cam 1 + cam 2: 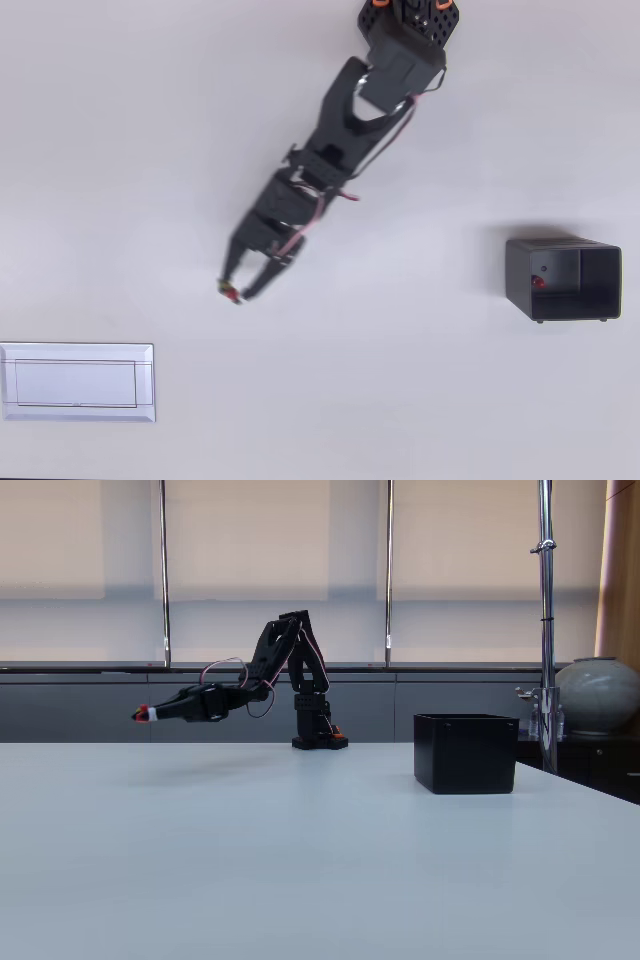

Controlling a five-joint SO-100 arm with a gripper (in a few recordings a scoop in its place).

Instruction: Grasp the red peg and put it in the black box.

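Currently, claw (233,289): pinching red peg (229,293) at its very tips, raised above table (300,860).
Risk: peg slips out before reaching black box (563,279).

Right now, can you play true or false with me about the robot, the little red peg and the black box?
1. The gripper holds the red peg up in the air. True.
2. The black box is lying flat under the gripper. False: it stands apart, far to the right in the overhead view.
3. A white plate lies on the table at the lower left of the overhead view. True.
4. The black box has a lid on. False: it is open, with something small and red inside.
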